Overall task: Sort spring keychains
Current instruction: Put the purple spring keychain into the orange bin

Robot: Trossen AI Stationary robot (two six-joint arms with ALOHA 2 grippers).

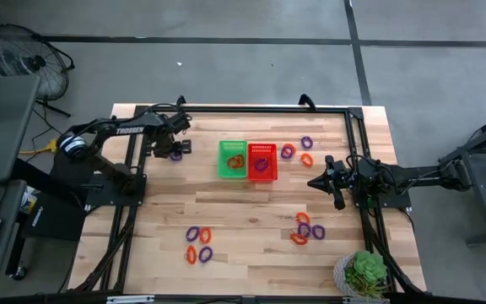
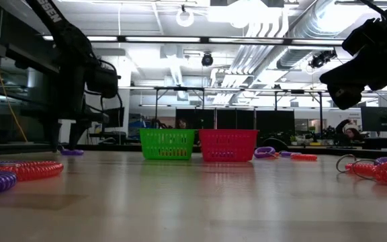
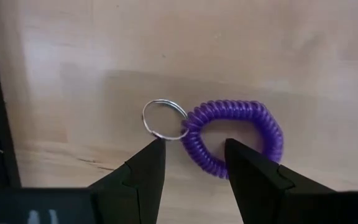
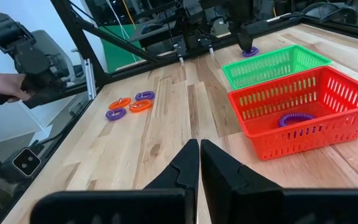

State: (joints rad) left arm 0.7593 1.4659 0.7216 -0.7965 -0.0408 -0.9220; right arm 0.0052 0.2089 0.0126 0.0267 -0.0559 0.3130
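Orange and purple spring keychains (image 1: 199,245) dot the pale wood-grain tabletop (image 1: 251,219); centre frame sit a green basket (image 1: 232,159) and red basket (image 1: 261,161).

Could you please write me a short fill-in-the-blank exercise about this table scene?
1. The left gripper hovers open over a ____ spring keychain.
2. That keychain carries a small metal ____ at one end.
3. The right gripper is ____ and holds nothing.
4. A purple keychain lies inside the ____ basket.

Missing words: purple; ring; shut; red
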